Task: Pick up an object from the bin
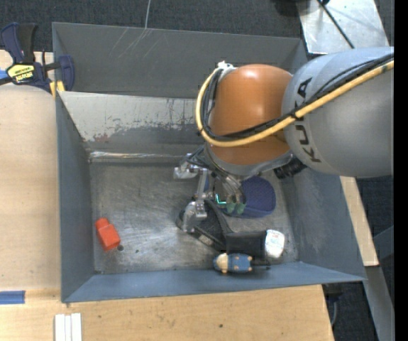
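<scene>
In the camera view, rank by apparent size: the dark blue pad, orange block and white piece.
1. Dark blue pad: largest, even with the arm hiding part of it.
2. Orange block and white piece: they look about alike, so I won't rank them.

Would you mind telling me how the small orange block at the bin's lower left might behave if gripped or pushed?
The orange block looks rigid and boxy, so it would probably slide rather than roll. Being small, it is likely light.
</scene>
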